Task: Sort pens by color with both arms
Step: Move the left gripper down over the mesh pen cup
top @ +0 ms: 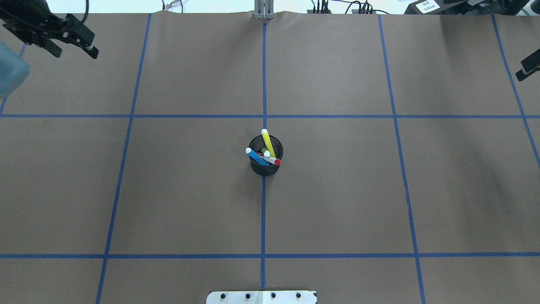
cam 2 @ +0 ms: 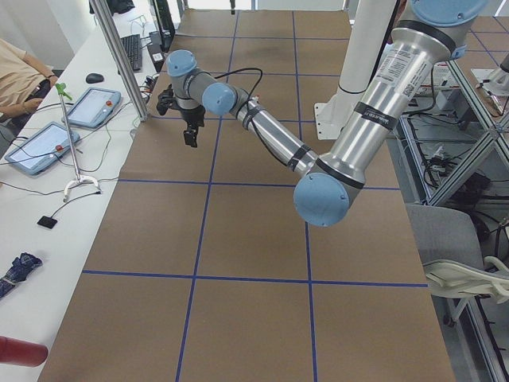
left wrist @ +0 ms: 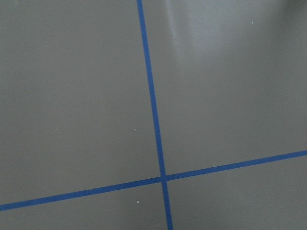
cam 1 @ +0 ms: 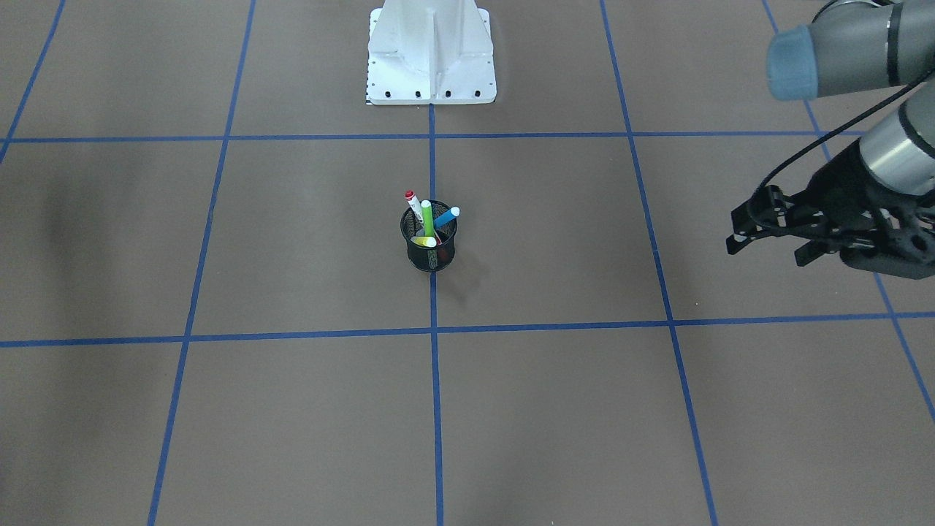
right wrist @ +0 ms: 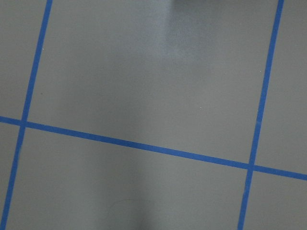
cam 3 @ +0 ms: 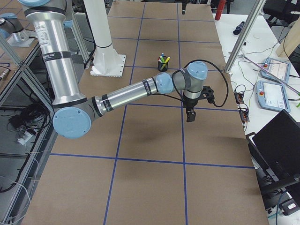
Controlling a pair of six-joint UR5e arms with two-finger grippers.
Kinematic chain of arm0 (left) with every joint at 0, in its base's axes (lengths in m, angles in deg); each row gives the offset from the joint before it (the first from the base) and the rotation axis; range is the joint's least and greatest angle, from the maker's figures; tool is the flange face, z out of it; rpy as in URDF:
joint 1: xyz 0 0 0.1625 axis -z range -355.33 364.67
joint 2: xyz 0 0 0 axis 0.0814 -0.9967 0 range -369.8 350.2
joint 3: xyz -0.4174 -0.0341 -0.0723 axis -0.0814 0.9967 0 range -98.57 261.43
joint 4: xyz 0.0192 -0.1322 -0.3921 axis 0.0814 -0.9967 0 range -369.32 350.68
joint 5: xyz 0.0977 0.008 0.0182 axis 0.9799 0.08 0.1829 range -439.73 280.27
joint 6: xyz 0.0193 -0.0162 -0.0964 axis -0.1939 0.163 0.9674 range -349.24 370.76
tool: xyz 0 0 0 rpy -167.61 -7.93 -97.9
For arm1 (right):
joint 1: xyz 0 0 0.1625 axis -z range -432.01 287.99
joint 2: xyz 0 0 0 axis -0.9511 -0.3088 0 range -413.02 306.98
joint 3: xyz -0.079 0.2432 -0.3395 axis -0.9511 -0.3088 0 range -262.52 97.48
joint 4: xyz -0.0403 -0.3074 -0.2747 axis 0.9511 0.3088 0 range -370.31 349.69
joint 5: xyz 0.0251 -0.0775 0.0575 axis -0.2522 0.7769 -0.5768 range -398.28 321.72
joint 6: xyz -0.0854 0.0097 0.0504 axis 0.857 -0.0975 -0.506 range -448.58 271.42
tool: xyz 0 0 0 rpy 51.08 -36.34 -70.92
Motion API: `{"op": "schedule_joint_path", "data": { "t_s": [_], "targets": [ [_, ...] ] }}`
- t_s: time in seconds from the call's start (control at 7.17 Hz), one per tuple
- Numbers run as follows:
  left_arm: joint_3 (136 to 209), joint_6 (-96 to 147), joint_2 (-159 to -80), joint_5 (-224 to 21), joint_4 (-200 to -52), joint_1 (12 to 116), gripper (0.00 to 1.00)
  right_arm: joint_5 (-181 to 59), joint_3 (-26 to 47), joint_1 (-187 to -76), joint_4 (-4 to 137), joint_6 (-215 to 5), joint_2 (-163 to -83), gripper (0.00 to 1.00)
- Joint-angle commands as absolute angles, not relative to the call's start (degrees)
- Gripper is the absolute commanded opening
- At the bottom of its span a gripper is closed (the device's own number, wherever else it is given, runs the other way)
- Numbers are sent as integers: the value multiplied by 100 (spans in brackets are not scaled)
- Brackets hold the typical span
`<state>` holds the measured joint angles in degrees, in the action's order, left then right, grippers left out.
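Observation:
Four pens stand together in a black mesh cup [cam 1: 429, 248] at the middle of the table: a yellow pen [top: 268, 142], a blue pen [top: 255, 156], a white pen with red ends [top: 273, 161] and a lime green pen [cam 1: 427, 216]. The same cup [cam 3: 162, 64] shows small in the right side view. My left gripper [top: 76, 51] hangs open and empty over the far left corner, well away from the cup; the same gripper [cam 1: 765, 252] sits at the right edge of the front view. Only a tip of my right gripper [top: 528, 68] shows at the far right edge, but the right side view shows it open and empty.
The white pedestal base [cam 1: 431, 62] stands at the robot's side of the table. Blue tape lines [top: 264, 211] divide the brown table cover into squares. Side benches hold tablets [cam 2: 94, 106], a laptop [cam 3: 281, 140] and cables. A person [cam 2: 20, 76] sits at the left bench.

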<state>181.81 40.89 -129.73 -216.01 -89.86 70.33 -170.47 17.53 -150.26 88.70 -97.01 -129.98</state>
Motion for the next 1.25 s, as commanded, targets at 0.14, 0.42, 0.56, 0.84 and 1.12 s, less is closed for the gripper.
{"op": "schedule_joint_path", "data": {
  "t_s": [0.14,0.42,0.56,0.84,1.12],
  "targets": [
    [18119,4643,-13659,-21588,-8466,5980,100,-17046,1750,-14883,8874,-9877,-12887,100],
    [17559,4706,-14677,-21474,-7632,5522,99,-17046,1749,-14883,8874,-9886,-12895,100],
    [17103,4706,-15082,-21003,-7638,5207,99,-17046,1741,-14883,8874,-9886,-12887,100],
    [16050,4697,-15908,-20735,-7664,4713,96,-17046,1723,-14874,8874,-9886,-12887,100],
    [15579,4592,-16255,-20779,-7673,4502,76,-17046,1688,-14865,8874,-9886,-12895,100]
  ]
}}
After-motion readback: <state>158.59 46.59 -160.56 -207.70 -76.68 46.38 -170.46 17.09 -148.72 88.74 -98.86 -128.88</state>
